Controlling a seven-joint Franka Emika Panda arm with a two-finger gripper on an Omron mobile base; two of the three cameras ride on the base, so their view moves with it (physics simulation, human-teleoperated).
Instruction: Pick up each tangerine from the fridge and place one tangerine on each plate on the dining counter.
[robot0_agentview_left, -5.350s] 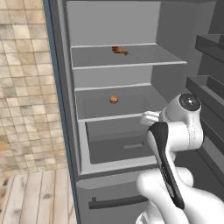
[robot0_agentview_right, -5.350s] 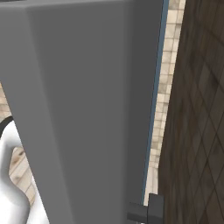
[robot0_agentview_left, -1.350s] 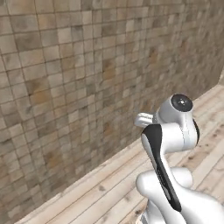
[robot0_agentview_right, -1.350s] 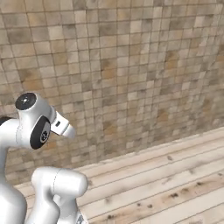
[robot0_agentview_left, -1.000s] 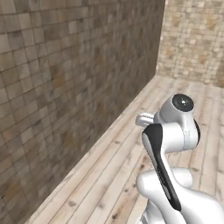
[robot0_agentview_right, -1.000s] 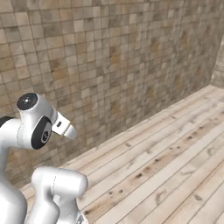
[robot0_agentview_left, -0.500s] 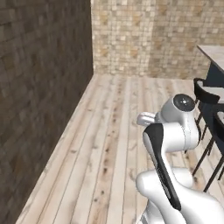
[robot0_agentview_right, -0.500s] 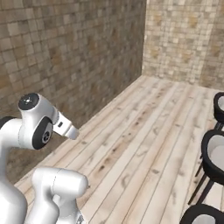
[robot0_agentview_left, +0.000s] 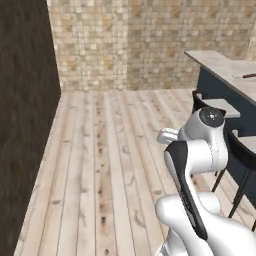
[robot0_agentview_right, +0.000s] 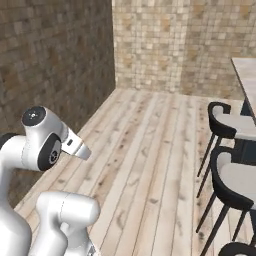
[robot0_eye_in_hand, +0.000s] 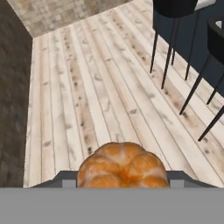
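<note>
Jaws: closed around a tangerine (robot0_eye_in_hand: 123, 165), seen at bottom centre of the hand view.
Left base view: the counter (robot0_agentview_left: 226, 70) is seen at upper right, a dark stool (robot0_agentview_left: 212, 106) below it.
Right base view: two dark stools (robot0_agentview_right: 227, 125) are shown at right on the wooden floor (robot0_agentview_right: 150, 165).
</note>
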